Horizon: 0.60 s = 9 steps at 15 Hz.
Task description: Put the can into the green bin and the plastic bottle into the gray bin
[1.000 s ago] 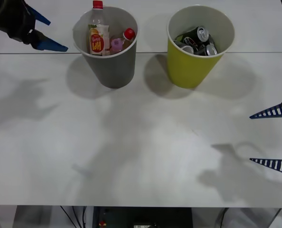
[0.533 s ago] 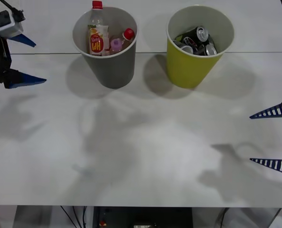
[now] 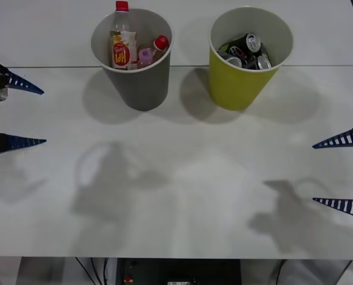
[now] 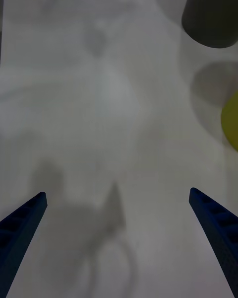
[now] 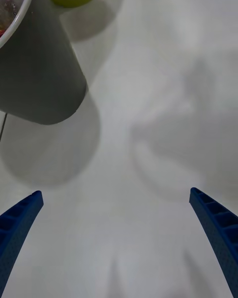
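On the white counter (image 3: 176, 178) stand two round tapered cup-shaped bins side by side near the far edge, apart from each other. The dark gray bin (image 3: 142, 83) with its pale inside and rim is on the left; the yellow-green bin (image 3: 239, 83) of the same size is on the right.

Inside the gray bin the small clear plastic bottle with a red cap and a yellow-and-red label (image 3: 122, 43) stands nearly upright against the left wall, its cap poking above the rim. Beside it lie a pink-capped bottle (image 3: 145, 56) and another red-capped bottle (image 3: 160, 44). The yellow-green bin holds several dark drink cans with silver tops (image 3: 248, 51) — piled together, so I cannot tell one as the task's own.

The left gripper (image 3: 19, 113) hovers at the counter's left edge, level with the front of the gray bin and well apart from it, its blue ribbed fingers spread wide and holding nothing. The right gripper (image 3: 341, 173) hangs at the right edge, nearer the robot — fingers likewise spread and empty.
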Motion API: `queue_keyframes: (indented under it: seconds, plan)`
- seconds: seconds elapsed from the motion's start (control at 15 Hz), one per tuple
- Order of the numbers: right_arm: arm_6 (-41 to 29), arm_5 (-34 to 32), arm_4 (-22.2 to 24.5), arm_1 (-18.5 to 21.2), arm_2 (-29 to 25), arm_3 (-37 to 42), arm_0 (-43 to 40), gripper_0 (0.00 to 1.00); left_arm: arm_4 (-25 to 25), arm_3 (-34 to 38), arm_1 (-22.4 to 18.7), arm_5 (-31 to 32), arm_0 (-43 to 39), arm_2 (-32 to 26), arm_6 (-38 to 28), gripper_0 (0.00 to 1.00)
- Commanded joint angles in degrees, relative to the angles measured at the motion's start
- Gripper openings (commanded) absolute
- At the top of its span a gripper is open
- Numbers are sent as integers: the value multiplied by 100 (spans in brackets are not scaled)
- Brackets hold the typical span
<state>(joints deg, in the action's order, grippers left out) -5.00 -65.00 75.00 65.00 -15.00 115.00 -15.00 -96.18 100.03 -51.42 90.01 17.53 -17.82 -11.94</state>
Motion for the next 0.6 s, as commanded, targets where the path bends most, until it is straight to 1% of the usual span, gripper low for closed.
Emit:
queue_keyframes:
  seconds: [0.07,0.27,0.4,0.6]
  plan:
    - [0,0,0,0,0,0,0,100,337,8,167,-1,-346,-213,201,100]
    - [0,0,0,0,0,0,0,100,706,8,246,-1,-645,-424,324,100]
    - [0,0,0,0,0,0,0,100,864,8,255,-1,-830,-433,474,100]
    - [0,0,0,0,0,0,0,100,917,8,255,-1,-1006,-433,887,100]
